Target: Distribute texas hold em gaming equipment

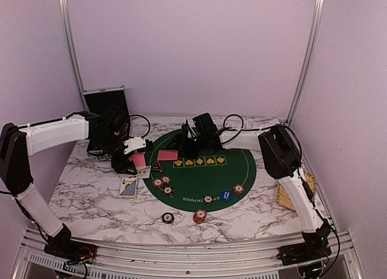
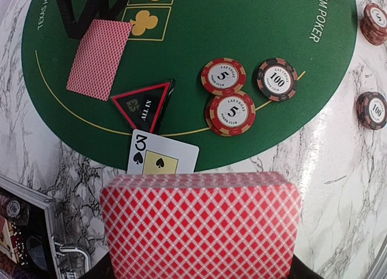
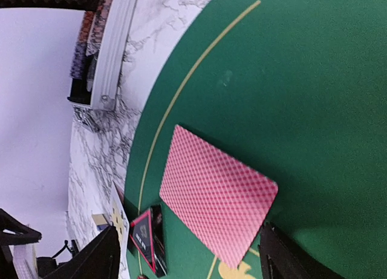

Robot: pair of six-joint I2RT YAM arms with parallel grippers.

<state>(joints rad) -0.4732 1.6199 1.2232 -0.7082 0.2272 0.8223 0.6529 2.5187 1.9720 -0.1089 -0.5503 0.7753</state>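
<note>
Nearest the lens, a deck of red-backed cards (image 2: 199,224) fills the bottom of the left wrist view. The left hand (image 1: 130,153) is clamped on it and holds it off the left edge of the green felt mat (image 2: 242,25), above the marble table (image 2: 338,170). A face-up three of spades (image 2: 162,158) lies across that same mat edge, with the dark triangular marker (image 2: 145,103) just inside it. Two red five chips (image 2: 224,76) and a dark hundred chip (image 2: 276,79) sit a little further in. On the mat's left part, left of the printed suit boxes, a single face-down card (image 3: 217,194) lies flat. The right hand (image 1: 186,147) hangs over it with fingers spread wide, touching nothing and gripping nothing. Dealing looks to be the step in hand, and this card seems placed. The next move probably calls for the right hand to rise clear without dragging the card. It would then cross to the deck and pinch off only the top card while the left hand holds the deck level.
</note>
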